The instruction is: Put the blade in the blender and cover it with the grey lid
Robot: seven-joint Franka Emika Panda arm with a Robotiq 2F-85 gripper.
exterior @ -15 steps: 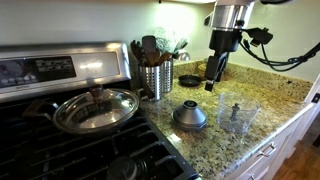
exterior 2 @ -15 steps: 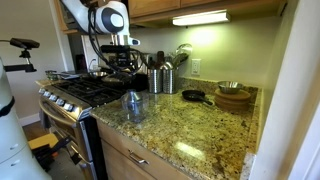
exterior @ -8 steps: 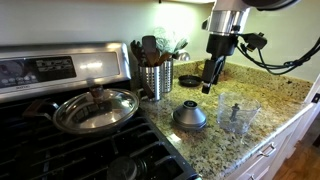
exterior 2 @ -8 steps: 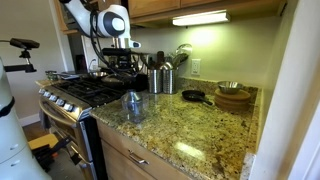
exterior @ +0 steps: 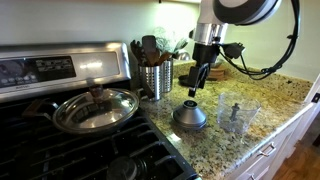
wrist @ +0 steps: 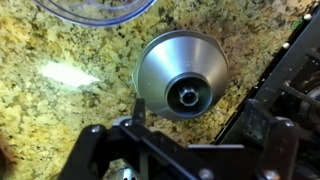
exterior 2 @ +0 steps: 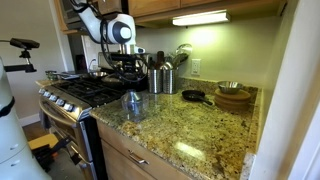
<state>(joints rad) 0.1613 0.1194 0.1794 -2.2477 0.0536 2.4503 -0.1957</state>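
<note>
The arm (exterior: 240, 10) comes in from the upper edge in an exterior view and bends down, so the wrist points almost straight at the counter (exterior: 265, 95). The pincer (exterior: 196, 88) hangs just above the grey lid (exterior: 190, 116) and is apart from it. In the wrist view the lid (wrist: 182, 75) fills the middle of the picture with its knob facing the camera. One thin finger (wrist: 137, 107) stands at its left edge, and the other side of the pincer is well off to the right. The jaws stand wide open with nothing held between them.

The lid rests upright on the counter, between the stove (exterior: 60, 140) and the blender (exterior: 238, 114). The blender stands near it, open at the top. A small dark shape inside it looks like the blade (exterior: 235, 112), but it is too small and blurred to be sure.

In the wrist view only an arc of the blender's rim (wrist: 95, 12) shows at the top edge. In an exterior view the arm (exterior 2: 120, 28) is clear, but the fingertips are lost against dark things behind the blender (exterior 2: 133, 103), and the lid shows through the clear blender there.
</note>
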